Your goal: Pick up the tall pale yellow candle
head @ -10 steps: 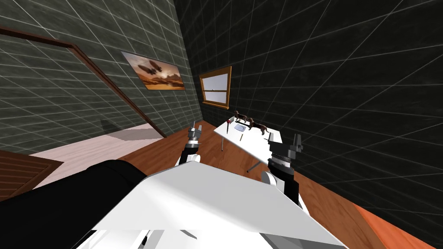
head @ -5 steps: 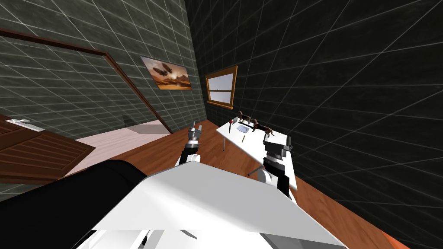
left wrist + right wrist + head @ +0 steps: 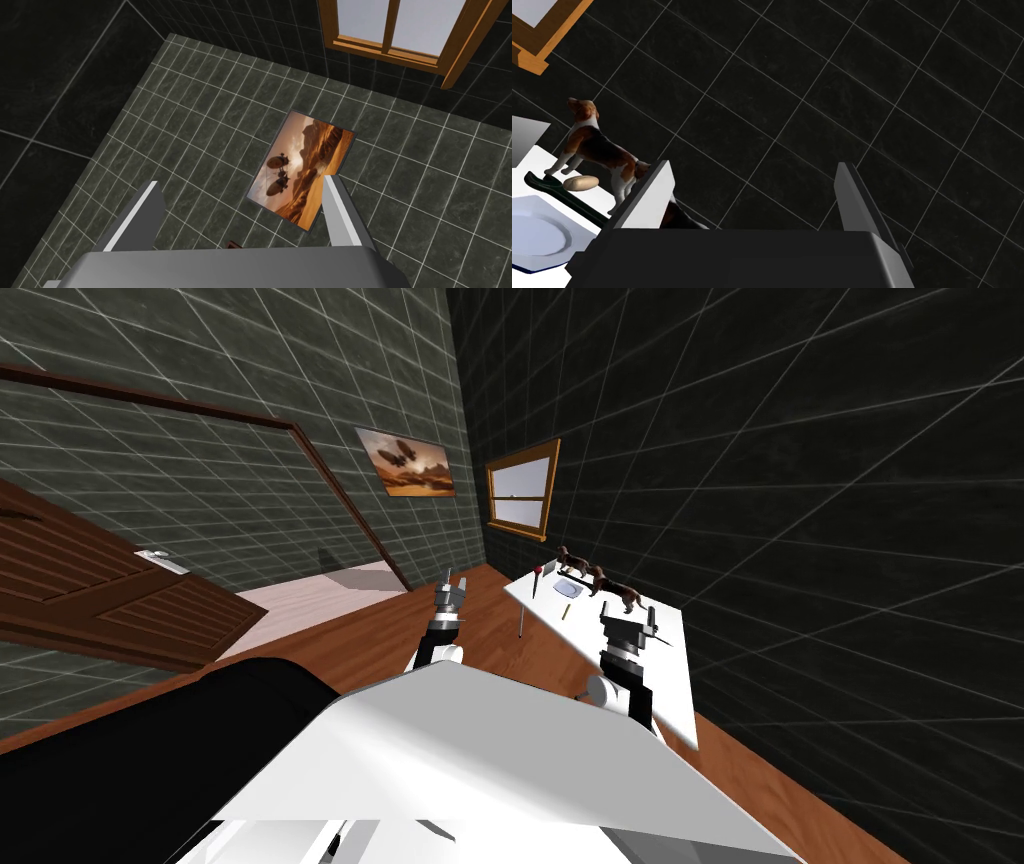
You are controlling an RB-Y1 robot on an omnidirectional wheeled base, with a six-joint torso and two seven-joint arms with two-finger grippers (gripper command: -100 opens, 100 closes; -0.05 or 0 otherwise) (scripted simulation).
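- Right gripper [image 3: 627, 614] hangs over the white table [image 3: 672, 688], its two fingers spread wide with nothing between them; in its wrist view [image 3: 753, 170] they frame dark wall tiles.
- Left gripper [image 3: 450, 586] is raised over the floor, away from the table, its fingers [image 3: 146, 200] likewise spread.
- White plate [image 3: 537, 235] sits on the table just beside a brown and white dog figurine [image 3: 594, 145]; a small tan oval [image 3: 581, 182] lies at the dog's feet, and a dark green bar [image 3: 567, 197] runs past the plate's rim.
- Tall pale yellow candle [image 3: 565, 611] shows as a thin stick on the table, between the plate and the right gripper and apart from both; whether it stands or lies I cannot tell.
- Second dog figurine [image 3: 572, 558] stands nearer the right gripper, and a red-tipped stick [image 3: 539, 573] stands toward the table's far end.
- Table's long side runs along the dark tiled wall [image 3: 800, 538]; a wood-framed window [image 3: 522, 485] and a painting [image 3: 410, 463] hang beyond.
- Red-brown wooden floor [image 3: 480, 633] lies open between the left gripper and the table's edge; a brown door [image 3: 120, 608] stands open at the left.
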